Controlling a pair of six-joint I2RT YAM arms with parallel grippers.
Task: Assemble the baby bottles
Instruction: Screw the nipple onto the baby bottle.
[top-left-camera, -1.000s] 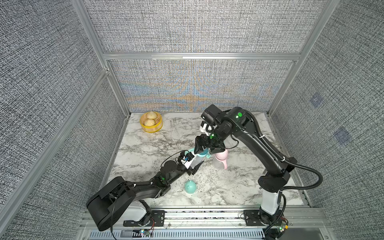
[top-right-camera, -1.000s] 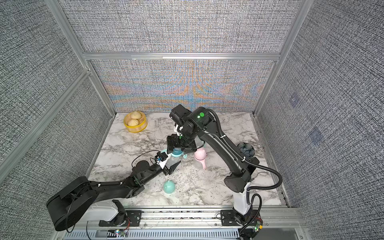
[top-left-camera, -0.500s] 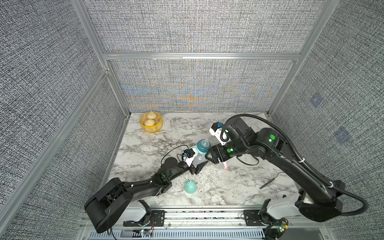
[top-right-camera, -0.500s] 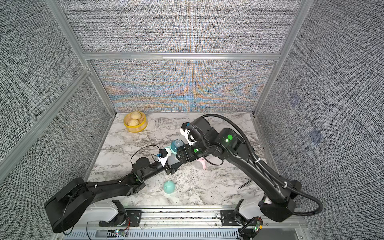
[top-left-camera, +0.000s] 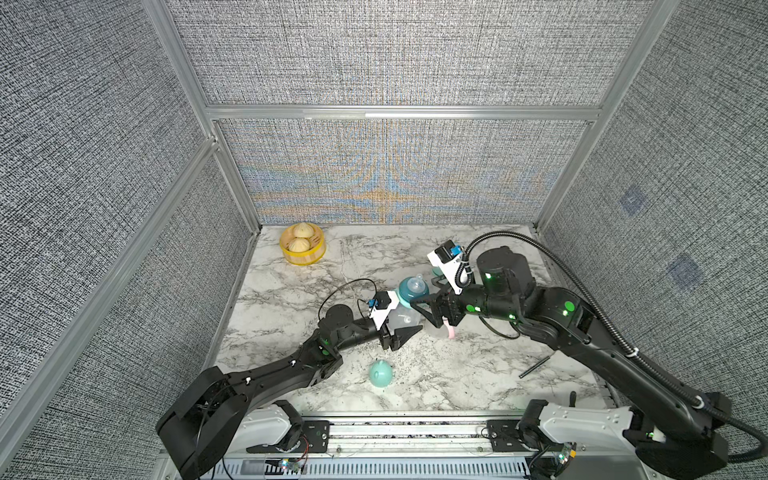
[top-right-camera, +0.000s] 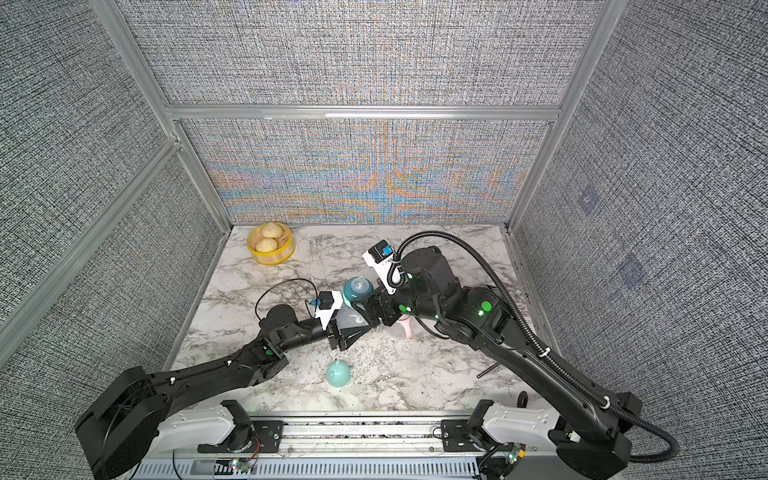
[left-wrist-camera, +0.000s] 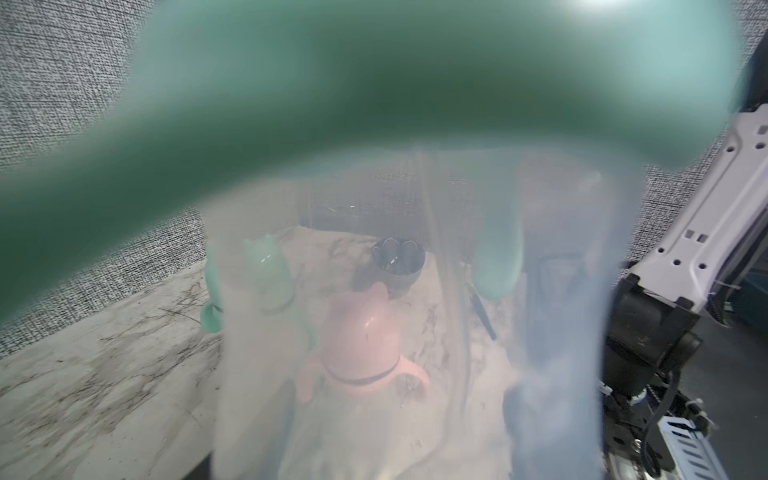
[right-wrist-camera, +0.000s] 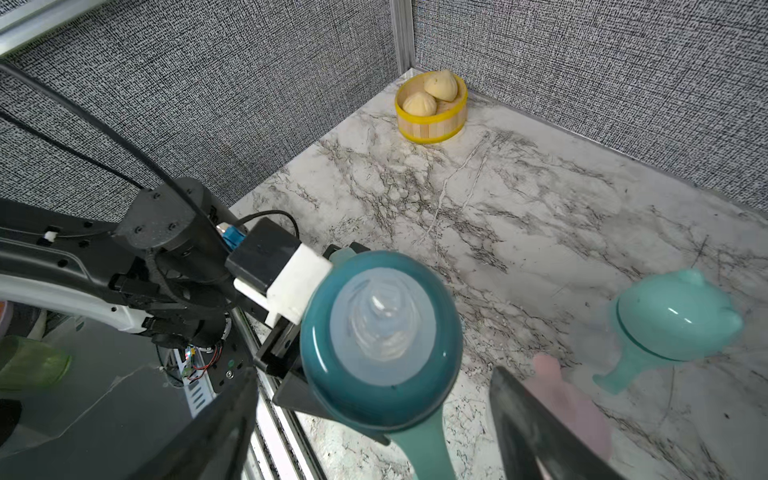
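Left gripper (top-left-camera: 404, 323): middle of a top view, clamped on the body of the clear bottle (top-left-camera: 400, 318).
Right gripper (right-wrist-camera: 374, 370): jaws spread wide and holding nothing. In the right wrist view one finger (right-wrist-camera: 216, 432) is at the lower left and the other at the lower right.
Teal collar (right-wrist-camera: 380, 345): sits on top of the clear bottle, in the lower middle of the right wrist view between the two spread fingers, with a gap on each side.
Nipple (right-wrist-camera: 384, 322): clear silicone, seated in the collar and pointing up.
Mint handle (right-wrist-camera: 428, 453): sticks out below the collar toward the bottom edge.
Mint dome cap (top-left-camera: 381, 373): alone on the marble table (top-left-camera: 436, 386), lower middle of both top views, apart from both grippers.
Mint-capped bottle (right-wrist-camera: 673, 320): stands on the table at the right of the right wrist view.
Pink-capped bottle (left-wrist-camera: 359, 345): upright in the centre of the left wrist view, seen blurred through the clear bottle.
Dark bowl (left-wrist-camera: 398, 259): just above the pink cap in that view.
Yellow steamer basket (top-left-camera: 302, 249): upper left corner of the table, holding two buns.
Dark rod (top-left-camera: 536, 366): lies at the lower right of the table.
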